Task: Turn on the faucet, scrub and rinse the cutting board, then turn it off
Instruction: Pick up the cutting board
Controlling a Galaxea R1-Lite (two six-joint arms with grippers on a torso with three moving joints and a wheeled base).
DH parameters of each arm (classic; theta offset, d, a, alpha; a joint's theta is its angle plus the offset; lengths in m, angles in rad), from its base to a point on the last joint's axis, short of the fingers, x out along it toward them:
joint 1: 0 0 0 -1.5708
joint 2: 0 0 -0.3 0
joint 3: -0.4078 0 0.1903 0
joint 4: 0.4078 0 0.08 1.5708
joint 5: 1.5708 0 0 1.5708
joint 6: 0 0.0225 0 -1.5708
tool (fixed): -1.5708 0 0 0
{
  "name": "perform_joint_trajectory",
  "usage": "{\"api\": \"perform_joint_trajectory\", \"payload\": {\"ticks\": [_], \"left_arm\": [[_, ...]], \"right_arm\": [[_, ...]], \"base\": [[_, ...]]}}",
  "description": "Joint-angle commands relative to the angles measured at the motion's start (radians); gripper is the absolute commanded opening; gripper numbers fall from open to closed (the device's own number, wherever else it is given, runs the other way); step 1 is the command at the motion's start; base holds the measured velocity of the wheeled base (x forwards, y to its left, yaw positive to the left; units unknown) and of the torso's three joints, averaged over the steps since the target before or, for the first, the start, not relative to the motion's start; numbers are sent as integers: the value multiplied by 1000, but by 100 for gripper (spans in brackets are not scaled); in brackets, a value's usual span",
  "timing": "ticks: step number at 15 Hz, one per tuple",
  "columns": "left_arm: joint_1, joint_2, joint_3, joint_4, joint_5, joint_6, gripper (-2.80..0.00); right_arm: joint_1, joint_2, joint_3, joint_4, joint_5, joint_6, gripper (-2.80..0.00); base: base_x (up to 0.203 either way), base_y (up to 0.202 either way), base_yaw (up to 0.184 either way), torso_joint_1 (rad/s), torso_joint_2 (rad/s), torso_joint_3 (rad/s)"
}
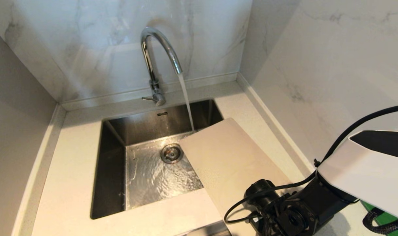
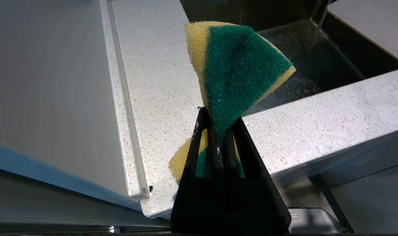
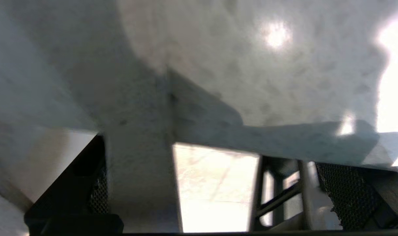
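Water runs from the chrome faucet into the sink, and its thin lever points left. The off-white cutting board lies slanted over the sink's right rim, one corner next to the stream. My right arm's wrist covers its near end. My right gripper is open with its fingers wide apart, and the bright board shows between them. I cannot tell whether they touch it. My left gripper is shut on a green and yellow sponge, off the counter's front left corner.
The steel sink holds a rippling film of water around the drain. Marble walls close in behind and on the right. A green mat with a black cable shows at the bottom right. Speckled counter runs to the sink's left.
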State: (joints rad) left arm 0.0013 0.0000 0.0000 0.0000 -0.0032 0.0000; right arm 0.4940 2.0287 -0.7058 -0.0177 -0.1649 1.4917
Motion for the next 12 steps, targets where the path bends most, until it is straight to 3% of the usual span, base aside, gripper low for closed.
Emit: {"api": "perform_joint_trajectory", "payload": {"ticks": [1,12], "left_arm": [[0,2,3,0,0,0,-280],[0,2,3,0,0,0,-280]], "right_arm": [[29,2,9,1,2,9,0],[29,5,9,1,1,2,0]], "base": [[0,0,0,0,0,0],[0,0,0,0,0,0]]}}
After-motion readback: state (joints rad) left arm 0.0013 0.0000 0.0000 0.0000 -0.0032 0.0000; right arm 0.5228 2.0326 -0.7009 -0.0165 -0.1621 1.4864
